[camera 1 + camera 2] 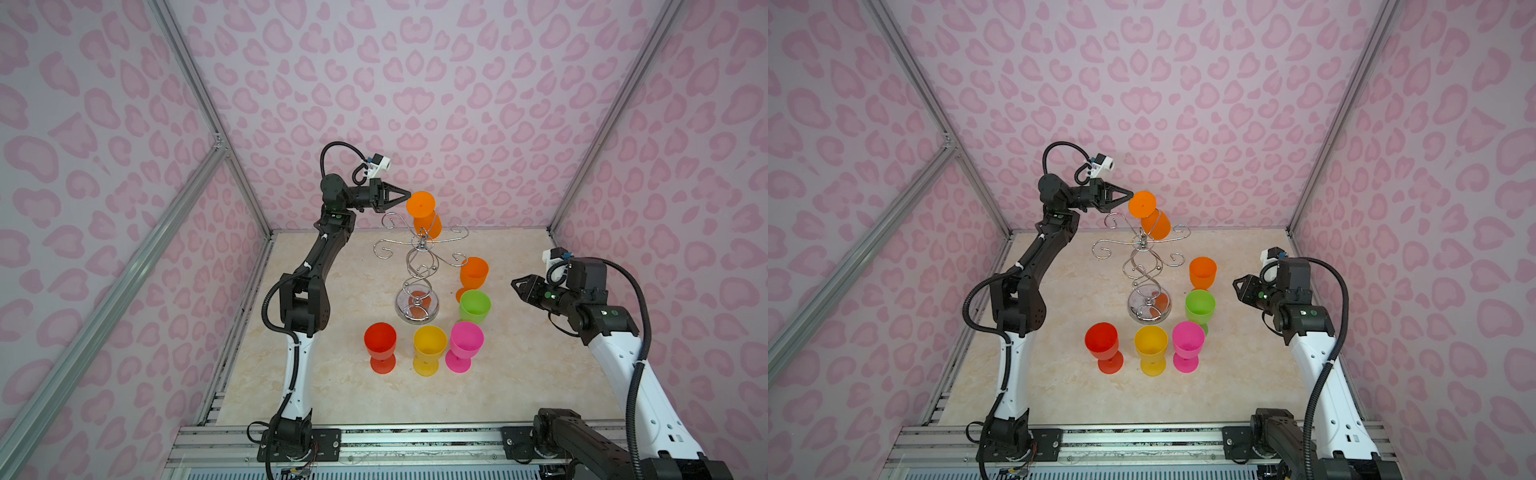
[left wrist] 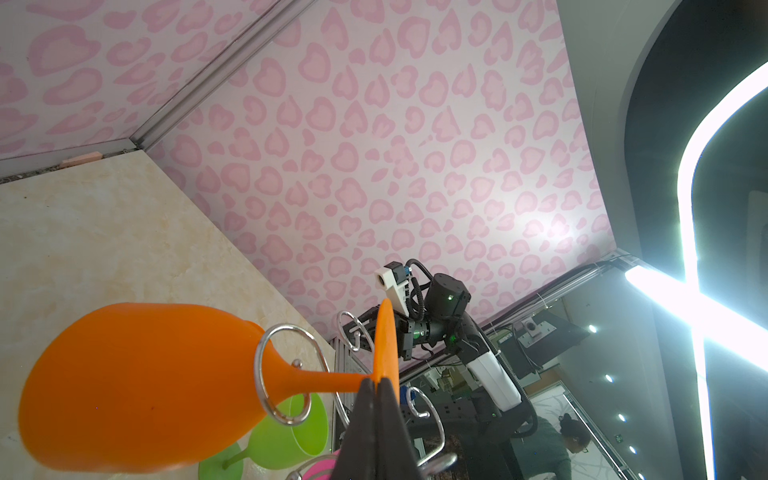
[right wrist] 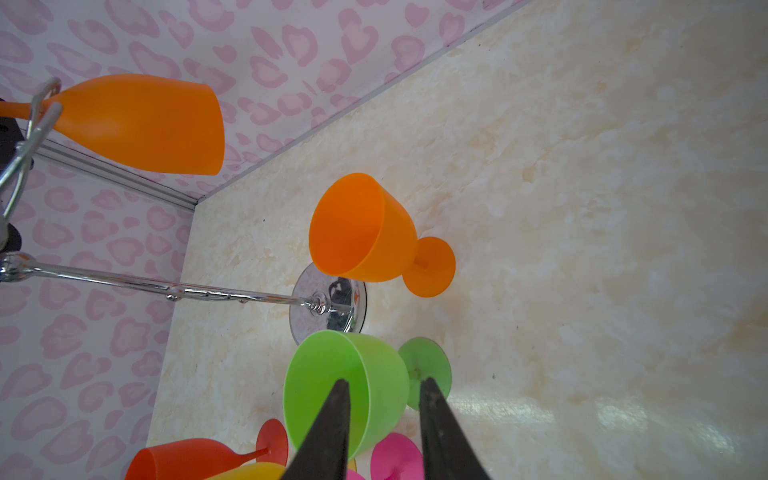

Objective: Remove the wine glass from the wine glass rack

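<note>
An orange wine glass [image 1: 424, 212] [image 1: 1148, 212] hangs bowl-down from a rear hook of the chrome wine glass rack [image 1: 419, 270] [image 1: 1144, 266]. My left gripper [image 1: 409, 194] [image 1: 1131, 193] is up at the rack's top, shut on the edge of the glass's round foot. In the left wrist view the closed fingers [image 2: 365, 399] pinch the foot, and the wine glass [image 2: 137, 386] has its stem inside a curled hook of the rack [image 2: 259, 365]. My right gripper [image 1: 515, 284] [image 1: 1235, 284] [image 3: 382, 380] hovers open and empty to the right of the rack.
Several plastic glasses stand upright on the marble top around the rack's base: orange [image 1: 473, 272], green [image 1: 475, 305], pink [image 1: 466, 340], yellow [image 1: 429, 345] and red [image 1: 380, 340]. Pink patterned walls close in the back and both sides.
</note>
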You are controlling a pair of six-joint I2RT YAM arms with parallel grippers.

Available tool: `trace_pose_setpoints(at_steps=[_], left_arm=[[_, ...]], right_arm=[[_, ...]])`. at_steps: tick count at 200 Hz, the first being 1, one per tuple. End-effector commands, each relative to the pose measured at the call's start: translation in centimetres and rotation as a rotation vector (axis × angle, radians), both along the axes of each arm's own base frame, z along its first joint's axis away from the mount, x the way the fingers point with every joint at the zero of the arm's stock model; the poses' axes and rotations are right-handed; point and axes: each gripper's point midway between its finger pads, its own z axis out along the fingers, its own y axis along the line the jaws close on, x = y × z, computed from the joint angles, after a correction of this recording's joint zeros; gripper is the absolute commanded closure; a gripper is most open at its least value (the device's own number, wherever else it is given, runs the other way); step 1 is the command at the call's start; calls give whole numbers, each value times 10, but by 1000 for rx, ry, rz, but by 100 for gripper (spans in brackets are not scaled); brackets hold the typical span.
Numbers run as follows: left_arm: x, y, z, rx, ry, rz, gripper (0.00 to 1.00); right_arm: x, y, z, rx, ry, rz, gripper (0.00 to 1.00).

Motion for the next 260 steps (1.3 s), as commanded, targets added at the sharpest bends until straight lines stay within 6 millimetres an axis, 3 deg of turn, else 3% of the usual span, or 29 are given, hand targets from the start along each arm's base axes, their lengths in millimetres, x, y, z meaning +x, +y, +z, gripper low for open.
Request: trace_pose_setpoints(at_steps=[1,59,260], left_arm=[[-5,2,11,-14,-55,4,99],[4,8,4,-15,-32,25,98],[17,-1,-28,-5,38,24,98]], right_arm=[[2,1,1,8,-13,6,70],[1,0,0,6,-12,4,70],[3,2,-2,22,-6,5,70]])
